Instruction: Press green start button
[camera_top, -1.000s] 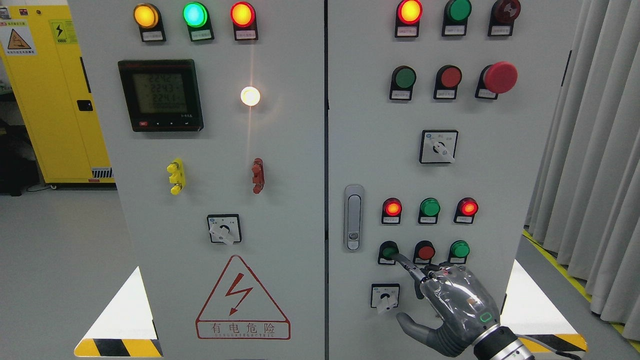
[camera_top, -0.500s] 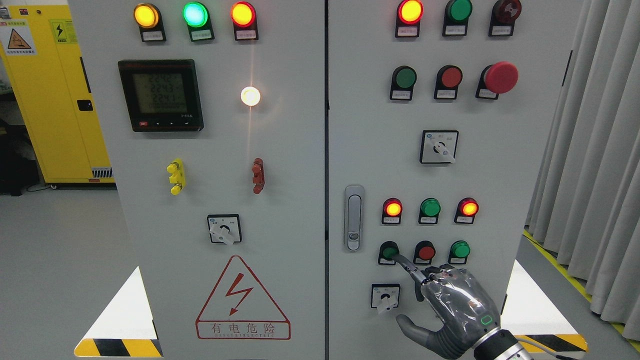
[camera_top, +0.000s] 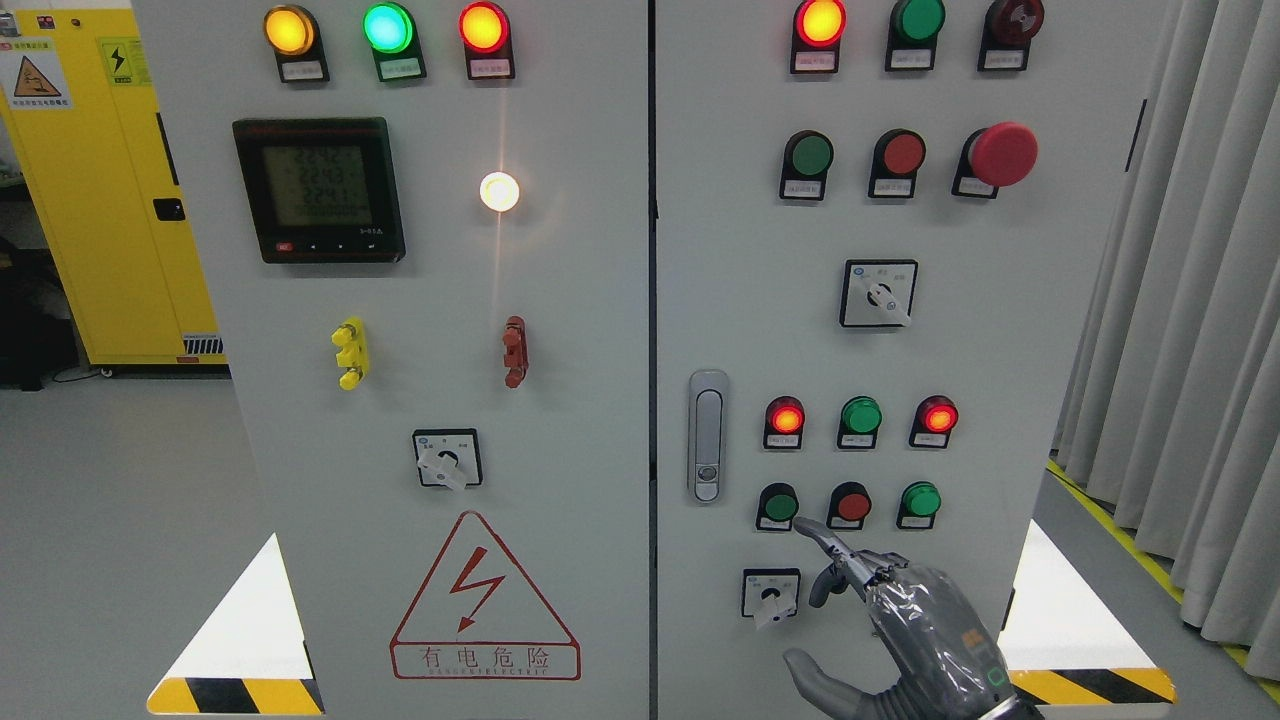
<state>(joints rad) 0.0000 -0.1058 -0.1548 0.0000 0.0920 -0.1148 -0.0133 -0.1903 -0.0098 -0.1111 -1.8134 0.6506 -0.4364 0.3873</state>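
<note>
The right hand comes in from the lower right with its index finger stretched out like a pointer, the thumb splayed low and the other fingers curled under; it grips nothing. The tip of that index finger now hangs just below and to the right of the green start button, close to it but no longer on it. Half a second ago the tip sat against the button's lower right edge; since then the whole hand has risen and drawn back a little, so the button's face shows whole. I judge that the press has been made and the hand is coming off, though no lamp has changed to prove it: the green lamp above and to the right of the fingertip looks as unlit as before, and the two red lamps beside it glow as they did.

Just right of the fingertip stand the red button and, beyond it, a second green button. Below the tip, left of the curled fingers, is a small rotary switch. Up and to the left, the door handle stands on the cabinet. The left hand is not in view.
</note>
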